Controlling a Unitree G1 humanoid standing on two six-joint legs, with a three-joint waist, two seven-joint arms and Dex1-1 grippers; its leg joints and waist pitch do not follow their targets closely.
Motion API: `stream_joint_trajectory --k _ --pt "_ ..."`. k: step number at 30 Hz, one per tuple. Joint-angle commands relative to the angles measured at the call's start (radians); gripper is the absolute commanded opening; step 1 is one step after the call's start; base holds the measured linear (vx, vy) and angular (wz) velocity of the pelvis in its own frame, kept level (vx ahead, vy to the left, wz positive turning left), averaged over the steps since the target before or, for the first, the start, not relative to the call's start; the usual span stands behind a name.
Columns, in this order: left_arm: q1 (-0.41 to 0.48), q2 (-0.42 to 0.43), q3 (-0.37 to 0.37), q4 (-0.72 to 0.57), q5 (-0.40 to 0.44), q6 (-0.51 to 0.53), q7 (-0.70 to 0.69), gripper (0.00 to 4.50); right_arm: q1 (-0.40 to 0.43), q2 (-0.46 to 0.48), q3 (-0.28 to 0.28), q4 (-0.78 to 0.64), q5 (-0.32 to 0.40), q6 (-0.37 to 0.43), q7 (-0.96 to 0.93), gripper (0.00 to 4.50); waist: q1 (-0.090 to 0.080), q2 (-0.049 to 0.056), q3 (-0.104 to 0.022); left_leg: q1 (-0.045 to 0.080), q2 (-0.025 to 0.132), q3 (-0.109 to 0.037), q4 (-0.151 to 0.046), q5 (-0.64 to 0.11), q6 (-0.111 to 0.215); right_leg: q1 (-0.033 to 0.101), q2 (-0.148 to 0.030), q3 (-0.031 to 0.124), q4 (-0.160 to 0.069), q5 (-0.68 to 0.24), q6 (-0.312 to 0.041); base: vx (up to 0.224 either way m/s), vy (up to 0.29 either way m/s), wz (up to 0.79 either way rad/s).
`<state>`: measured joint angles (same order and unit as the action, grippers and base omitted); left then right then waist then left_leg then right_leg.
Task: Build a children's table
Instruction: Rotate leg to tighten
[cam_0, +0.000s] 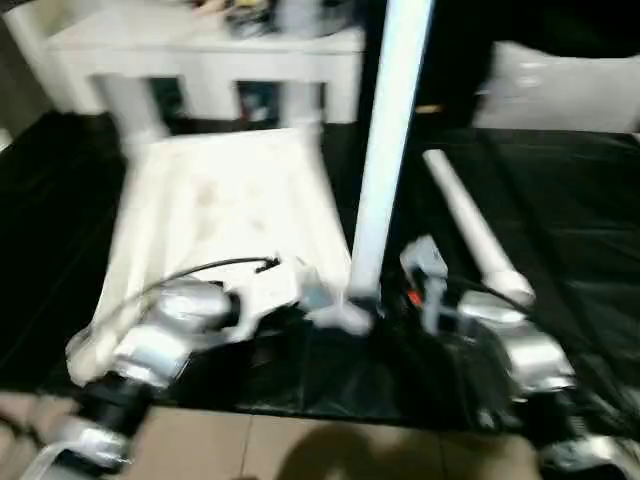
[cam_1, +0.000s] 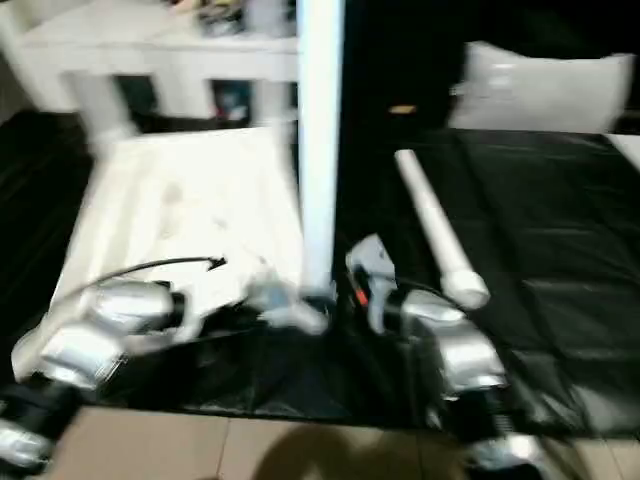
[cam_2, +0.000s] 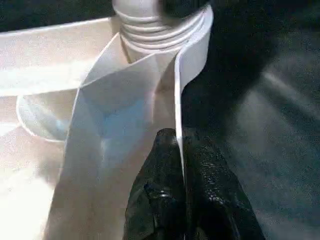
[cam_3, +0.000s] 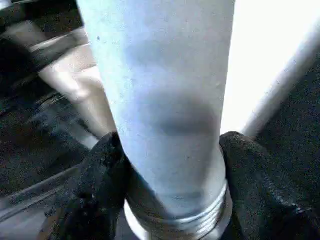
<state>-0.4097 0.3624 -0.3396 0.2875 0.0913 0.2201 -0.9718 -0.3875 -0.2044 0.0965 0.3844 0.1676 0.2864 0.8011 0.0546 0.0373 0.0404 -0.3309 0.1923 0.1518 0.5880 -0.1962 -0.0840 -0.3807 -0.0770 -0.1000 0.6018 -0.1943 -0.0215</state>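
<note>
While the left pincer (cam_2: 182, 165) is clenched on the thin rim of the white plastic table top (cam_0: 215, 215), its two black rubbery fingers (cam_2: 160, 200) press that edge from both sides, close under a round corner socket (cam_2: 160, 30) ringed with thread-like ridges. Across from it, the right pincer (cam_3: 172, 175) grasps an upright leg (cam_0: 385, 150) just above its ringed base collar, one dark textured finger on either side of the smooth, round, matte white shaft. That leg stands at the near corner of the top, rising tall and slightly tapered out of the head view.

Seen from the head, the top lies upside down, a square pale slab with shallow moulded hollows in its underside, its near corner between the two silver forearms. Another leg (cam_0: 475, 225) lies flat just beside the right forearm, a long tapered white tube with its wider end toward the robot, apart from the top.

All of this rests on a worktop (cam_0: 570, 230) covered in glossy black sheeting with soft creases. Nearer the robot, beyond the sheet's edge, runs a floor (cam_0: 330, 450) of pale beige tiles. Behind the worktop, past the thick legs standing on the far corners of the top, stands white furniture (cam_0: 200, 60) with blurred clutter on it that I cannot make out, and to the right a pale bulky shape (cam_0: 560, 85) against a dark background.
</note>
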Motion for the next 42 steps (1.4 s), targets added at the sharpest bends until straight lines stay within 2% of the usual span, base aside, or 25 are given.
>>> stream_joint_trajectory --k 1,2,4,6,8,10,11,12,15,18,19,21,22,24,28,29,31,37,38,41,42 --pt "-0.002 -0.101 -0.064 -0.045 -0.018 0.025 0.051 0.00 -0.033 0.067 0.023 0.056 -0.025 0.026 -0.123 2.56 -0.007 0.003 -0.035 0.000 0.017 -0.020 -0.077 -0.417 -0.012 0.029 -0.074 0.026 -0.134 -0.662 -0.022 0.000 0.000 0.00" --pt "-0.007 -0.133 -0.061 -0.043 -0.013 0.043 0.086 0.00 -0.044 0.083 0.019 0.079 -0.046 0.003 -0.175 2.56 -0.015 0.005 -0.039 -0.013 0.023 -0.024 -0.084 -0.401 -0.004 0.038 -0.072 0.027 -0.127 -0.588 -0.038 0.000 0.000 0.00" --pt "-0.017 -0.180 -0.076 -0.046 0.010 0.066 0.122 0.00 -0.066 0.120 -0.001 0.128 -0.080 -0.026 -0.294 2.56 -0.024 0.007 -0.037 -0.013 0.025 -0.025 -0.086 -0.416 0.000 0.034 -0.071 0.025 -0.126 -0.545 -0.059 0.000 0.000 0.00" --pt "-0.021 -0.184 -0.079 -0.044 0.017 0.068 0.126 0.00 -0.067 0.126 -0.005 0.131 -0.073 -0.037 -0.286 2.56 -0.027 0.004 -0.041 -0.014 0.024 -0.024 -0.087 -0.403 0.012 0.037 -0.073 0.030 -0.125 -0.514 -0.073 0.000 0.000 0.00" --pt "-0.032 -0.180 -0.078 -0.036 0.035 0.070 0.139 0.00 -0.061 0.135 -0.018 0.112 -0.053 -0.047 -0.268 3.12 -0.021 0.004 -0.045 -0.014 0.027 -0.018 -0.086 -0.362 0.028 0.036 -0.072 0.042 -0.117 -0.427 -0.107 0.000 0.000 0.00" --pt "-0.039 -0.167 -0.075 -0.031 0.048 0.067 0.145 0.00 -0.053 0.140 -0.032 0.087 -0.034 -0.039 -0.260 3.29 -0.016 0.005 -0.047 -0.017 0.031 -0.015 -0.087 -0.319 0.036 0.038 -0.071 0.048 -0.106 -0.347 -0.139 0.000 0.000 0.00" --pt "-0.040 -0.165 -0.074 -0.031 0.049 0.067 0.145 0.00 -0.052 0.139 -0.033 0.085 -0.033 -0.039 -0.257 3.29 -0.013 0.008 -0.048 -0.014 0.033 -0.012 -0.086 -0.309 0.038 0.035 -0.070 0.050 -0.103 -0.319 -0.155 0.000 0.000 0.00" --pt "-0.039 -0.155 -0.071 -0.033 0.050 0.067 0.143 0.00 -0.046 0.131 -0.032 0.076 -0.032 -0.050 -0.244 3.37 -0.012 0.005 -0.048 -0.014 0.033 -0.010 -0.085 -0.306 0.039 0.035 -0.070 0.051 -0.102 -0.315 -0.161 0.000 0.000 0.00" --pt "-0.033 -0.135 -0.064 -0.039 0.055 0.064 0.134 0.00 -0.033 0.109 -0.029 0.061 -0.027 -0.079 -0.208 3.73 0.003 0.007 -0.053 -0.017 0.032 -0.004 -0.081 -0.253 0.045 0.038 -0.072 0.055 -0.097 -0.267 -0.181 0.000 0.000 0.00" --pt "-0.029 -0.111 -0.059 -0.036 0.054 0.043 0.113 0.00 -0.015 0.067 -0.027 0.042 -0.021 -0.103 -0.151 3.95 0.016 0.005 -0.062 -0.024 0.034 -0.003 -0.075 -0.152 0.060 0.047 -0.071 0.054 -0.080 -0.147 -0.197 0.000 0.000 0.00" --pt "-0.029 -0.100 -0.060 -0.032 0.053 0.026 0.097 0.00 -0.008 0.042 -0.023 0.036 -0.024 -0.128 -0.117 4.08 0.018 0.008 -0.066 -0.027 0.034 -0.003 -0.070 -0.111 0.072 0.047 -0.070 0.054 -0.071 -0.085 -0.210 0.000 0.000 0.00" --pt "-0.029 -0.082 -0.061 -0.023 0.048 0.003 0.073 0.00 0.000 0.007 -0.023 0.028 -0.023 -0.152 -0.067 4.24 0.023 0.012 -0.067 -0.030 0.034 -0.003 -0.067 -0.090 0.086 0.049 -0.069 0.053 -0.067 -0.037 -0.223 0.000 0.000 0.00" --pt "-0.033 -0.056 -0.057 -0.005 0.041 -0.019 0.042 0.00 0.009 -0.041 -0.026 0.012 -0.012 -0.164 0.002 4.32 0.025 0.008 -0.069 -0.030 0.033 -0.001 -0.065 -0.086 0.095 0.049 -0.068 0.052 -0.065 -0.017 -0.228 0.000 0.000 0.00" --pt "-0.037 -0.040 -0.057 0.007 0.037 -0.037 0.026 0.00 0.012 -0.070 -0.026 0.004 -0.007 -0.166 0.040 4.47 0.032 0.010 -0.065 -0.030 0.034 0.001 -0.065 -0.102 0.105 0.046 -0.068 0.053 -0.067 -0.030 -0.233 0.000 0.000 0.00" --pt "-0.050 0.016 -0.058 0.033 0.020 -0.121 -0.051 0.00 0.013 -0.169 -0.001 -0.005 -0.023 -0.206 0.165 4.47 0.037 0.008 -0.060 -0.027 0.034 0.001 -0.069 -0.164 0.086 0.046 -0.069 0.051 -0.079 -0.146 -0.205 0.000 0.000 0.00" --pt "-0.050 0.016 -0.058 0.033 0.020 -0.121 -0.051 0.00 0.013 -0.169 -0.001 -0.005 -0.023 -0.206 0.165 4.47 0.038 0.007 -0.060 -0.029 0.034 0.001 -0.070 -0.168 0.084 0.048 -0.070 0.052 -0.080 -0.169 -0.198 0.000 0.000 0.00" --pt "-0.048 0.052 -0.068 0.029 -0.005 -0.164 -0.137 0.00 0.005 -0.213 0.014 -0.016 -0.001 -0.202 0.264 4.47 0.040 0.001 -0.060 -0.029 0.035 0.002 -0.069 -0.167 0.088 0.048 -0.070 0.051 -0.081 -0.189 -0.195 0.000 0.000 0.00" --pt "-0.057 0.107 -0.100 0.048 -0.007 -0.239 -0.239 0.00 -0.015 -0.257 0.060 -0.016 0.014 -0.214 0.394 4.47 0.049 0.003 -0.062 -0.027 0.039 0.003 -0.065 -0.141 0.103 0.042 -0.069 0.051 -0.072 -0.149 -0.219 0.000 0.000 0.00" --pt "-0.059 0.111 -0.103 0.051 -0.008 -0.246 -0.249 0.00 -0.018 -0.261 0.066 -0.014 0.015 -0.214 0.406 4.47 0.051 0.001 -0.062 -0.026 0.040 0.004 -0.064 -0.144 0.101 0.040 -0.069 0.052 -0.072 -0.149 -0.222 0.000 0.000 0.00" --pt "-0.066 0.118 -0.110 0.062 -0.013 -0.271 -0.275 0.00 -0.025 -0.269 0.082 -0.007 0.012 -0.211 0.444 4.47 0.060 0.002 -0.062 -0.023 0.041 0.004 -0.065 -0.162 0.092 0.037 -0.070 0.054 -0.070 -0.165 -0.223 0.000 0.000 0.00" --pt "-0.068 0.119 -0.111 0.064 -0.014 -0.275 -0.280 0.00 -0.029 -0.266 0.085 0.001 0.010 -0.210 0.450 4.32 0.060 0.000 -0.061 -0.023 0.042 0.005 -0.065 -0.166 0.089 0.038 -0.070 0.054 -0.071 -0.170 -0.221 0.000 0.000 0.00"
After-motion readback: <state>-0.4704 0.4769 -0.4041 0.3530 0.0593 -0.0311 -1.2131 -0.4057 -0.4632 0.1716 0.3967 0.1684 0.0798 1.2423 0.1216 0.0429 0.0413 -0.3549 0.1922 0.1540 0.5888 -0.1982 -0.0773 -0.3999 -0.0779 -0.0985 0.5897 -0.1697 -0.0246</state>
